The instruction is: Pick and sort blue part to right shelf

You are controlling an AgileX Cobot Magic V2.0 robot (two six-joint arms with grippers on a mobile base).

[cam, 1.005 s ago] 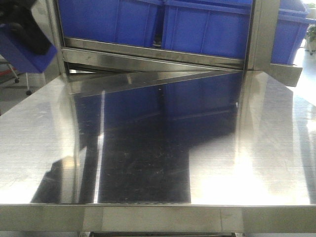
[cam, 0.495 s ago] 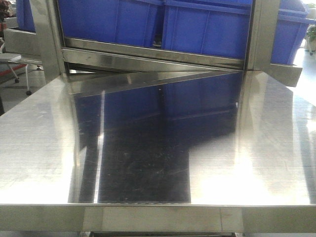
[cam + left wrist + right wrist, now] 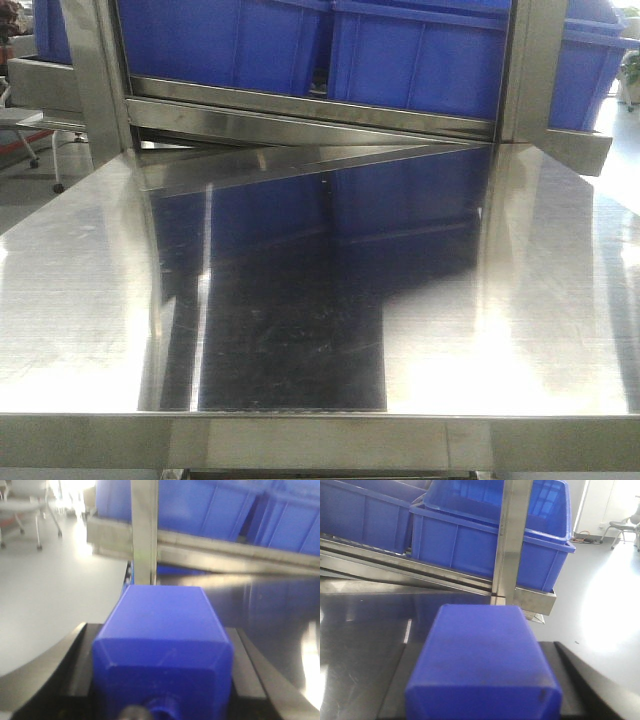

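Neither gripper shows in the front view. In the right wrist view my right gripper (image 3: 482, 652) is shut on the blue part (image 3: 482, 660), a long solid-blue block. Its knob end is out of view. In the left wrist view my left gripper (image 3: 162, 630) is shut on a shorter blue block (image 3: 162, 625) with a small round stud at its near end. The right shelf (image 3: 300, 105) is a steel rack with blue bins (image 3: 420, 60) behind the table. Its post stands just ahead of each held block, in the left wrist view (image 3: 145, 530) and the right wrist view (image 3: 512, 535).
A shiny steel table (image 3: 80, 300) fills the front view, with the rack's sloped rail at its far edge. Grey floor lies to the left of the table (image 3: 45, 605) and to its right (image 3: 605, 605). Wheeled chairs (image 3: 25, 510) stand far left.
A few moments ago my left gripper with its blue block showed at the front view's top left corner. It has moved out of that view. The table and rack are unchanged.
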